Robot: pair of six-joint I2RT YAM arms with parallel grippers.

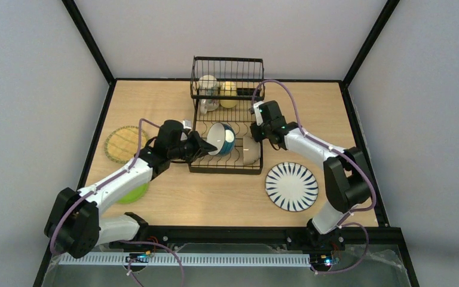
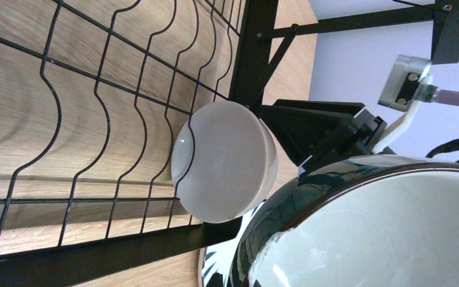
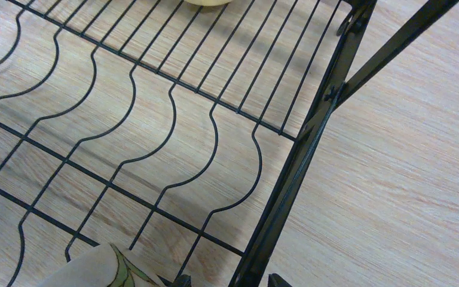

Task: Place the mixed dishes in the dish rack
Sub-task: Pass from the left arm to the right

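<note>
Black wire rack (image 1: 224, 170) stands mid-bench (image 1: 179, 200); we see the left tool (image 1: 206, 145) pinching a blue-and-white bowl (image 1: 222, 139) on edge over its dividers. The right tool is mostly open; we cannot tell whether its spread is changing.

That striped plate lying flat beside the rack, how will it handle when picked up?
The striped plate looks like glazed ceramic: probably stiff, breakable, somewhat slippery. Lying flat on the table, its low rim may be hard to pinch; a push would likely slide it.
</note>
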